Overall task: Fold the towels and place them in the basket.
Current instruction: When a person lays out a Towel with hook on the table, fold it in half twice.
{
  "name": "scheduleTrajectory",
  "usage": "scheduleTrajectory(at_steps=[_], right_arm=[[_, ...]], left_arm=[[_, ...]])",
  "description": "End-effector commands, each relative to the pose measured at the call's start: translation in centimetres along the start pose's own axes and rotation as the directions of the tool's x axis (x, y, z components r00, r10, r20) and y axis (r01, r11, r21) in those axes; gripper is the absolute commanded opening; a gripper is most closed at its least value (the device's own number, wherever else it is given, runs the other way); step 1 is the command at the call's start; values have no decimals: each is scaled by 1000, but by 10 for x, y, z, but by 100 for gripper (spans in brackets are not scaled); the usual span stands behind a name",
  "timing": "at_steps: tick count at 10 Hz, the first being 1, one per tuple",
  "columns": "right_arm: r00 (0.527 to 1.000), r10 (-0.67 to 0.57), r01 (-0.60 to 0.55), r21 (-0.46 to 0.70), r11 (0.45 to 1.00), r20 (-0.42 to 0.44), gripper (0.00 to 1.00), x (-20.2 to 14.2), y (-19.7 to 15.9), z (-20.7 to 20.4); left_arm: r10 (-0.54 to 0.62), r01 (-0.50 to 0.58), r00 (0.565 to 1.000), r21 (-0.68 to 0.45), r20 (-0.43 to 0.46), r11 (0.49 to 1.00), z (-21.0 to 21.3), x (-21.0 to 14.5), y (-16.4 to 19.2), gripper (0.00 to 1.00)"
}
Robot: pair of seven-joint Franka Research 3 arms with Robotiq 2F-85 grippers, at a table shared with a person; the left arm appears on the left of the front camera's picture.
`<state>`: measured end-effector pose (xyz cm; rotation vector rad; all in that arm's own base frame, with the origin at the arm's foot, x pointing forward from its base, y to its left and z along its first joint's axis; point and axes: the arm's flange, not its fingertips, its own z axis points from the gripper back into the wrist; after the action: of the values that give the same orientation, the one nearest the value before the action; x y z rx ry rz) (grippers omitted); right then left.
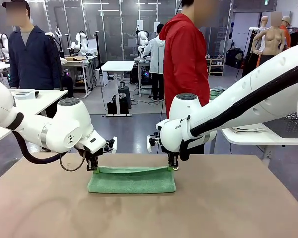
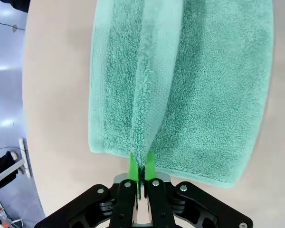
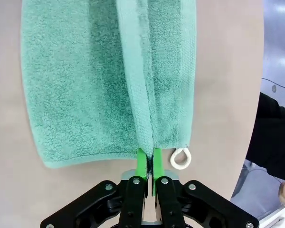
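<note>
The mint green towel (image 1: 131, 179) lies folded lengthwise near the middle of the table. My left gripper (image 1: 95, 168) is shut on its raised far edge at the left end; the left wrist view shows the green pads (image 2: 133, 166) pinching that fold of towel (image 2: 180, 85). My right gripper (image 1: 173, 166) is shut on the same edge at the right end, and in the right wrist view the pads (image 3: 141, 161) clamp the towel (image 3: 85, 85) beside its small white loop tag (image 3: 181, 158). The blue-grey towel and the basket are out of view.
The brown table (image 1: 228, 208) has free room in front of the towel and on both sides. A person in a red jacket (image 1: 185, 59) stands at the far edge, just behind my right arm. White tables stand farther back.
</note>
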<state>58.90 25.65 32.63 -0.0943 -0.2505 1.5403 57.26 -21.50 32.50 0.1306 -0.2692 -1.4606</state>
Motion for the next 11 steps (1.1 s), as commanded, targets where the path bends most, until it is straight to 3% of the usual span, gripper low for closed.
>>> scheduleTrajectory(at_steps=[1,2,3,4,5,6,7,8,9,10,11], right_arm=[[1000,-16,16,-27,1000,-3,6,2,-8,-7],[1000,-19,19,-28,999,-3,6,1,-10,-10],[1000,-7,7,-36,999,13,26,0,-10,-12],[1000,5,-3,-55,999,30,26,-2,-10,-11],[998,3,1,-63,998,55,46,-3,-9,-9],[997,10,-4,-86,996,71,27,-4,-9,-6],[996,3,5,-98,995,85,66,-5,-10,-1],[995,-15,24,-84,996,100,47,-6,-10,8],[992,-84,87,-25,996,97,86,-6,-7,23],[978,-179,172,66,983,105,67,-8,-2,43],[967,-228,220,84,972,114,100,-8,7,66]], left_arm=[[13,-13,1000,-9,-22,1000,-2,-2,7,6],[16,-17,999,-11,-27,1000,-4,-3,8,6],[-6,6,1000,7,-28,1000,-6,-4,9,25],[-10,11,999,21,-31,1000,-7,-4,9,25],[-10,12,999,51,-39,999,-7,-5,9,44],[-4,8,999,83,-38,997,-5,-6,10,28],[-4,5,1000,96,-13,995,2,-8,13,63],[1,-2,1000,83,13,997,14,-10,16,46],[-10,11,997,-14,70,1000,35,-12,15,80],[38,-30,998,-125,60,992,57,-15,14,64],[54,-42,996,-145,78,988,79,-22,13,96]])
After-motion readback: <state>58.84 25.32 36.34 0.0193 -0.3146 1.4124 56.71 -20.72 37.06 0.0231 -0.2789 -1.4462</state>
